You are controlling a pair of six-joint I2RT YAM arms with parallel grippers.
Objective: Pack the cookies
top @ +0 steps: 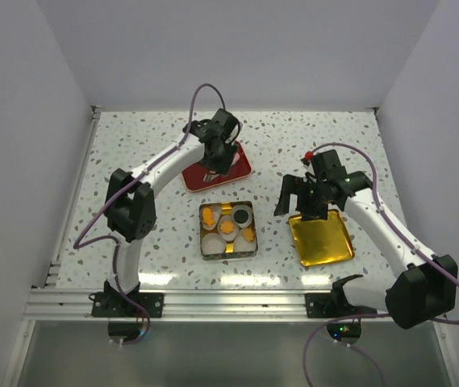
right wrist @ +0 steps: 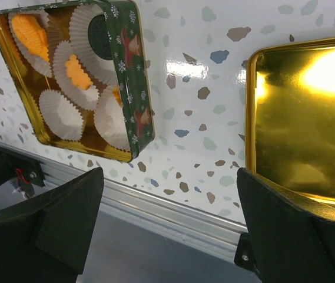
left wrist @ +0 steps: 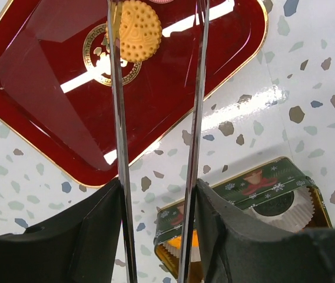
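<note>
A round orange-yellow cookie (left wrist: 138, 29) lies on the red tray (left wrist: 49, 100), between my left gripper's long metal fingers (left wrist: 115, 106). The left finger is at its edge and the right one stands apart, so the left gripper (top: 215, 155) is open around it. The green tin (top: 227, 230) in the middle holds white paper cups, with several orange cookies (top: 227, 230) and one dark cookie (top: 241, 216) in them. The tin also shows in the right wrist view (right wrist: 133, 76). My right gripper (top: 302, 199) is open and empty, above the table between the tin and the gold lid (top: 320, 239).
The gold lid (right wrist: 308, 118) lies flat to the right of the tin. The red tray (top: 235, 171) sits behind the tin. The table's aluminium front rail (right wrist: 173, 206) runs below the right gripper. Walls close the table on the left, back and right.
</note>
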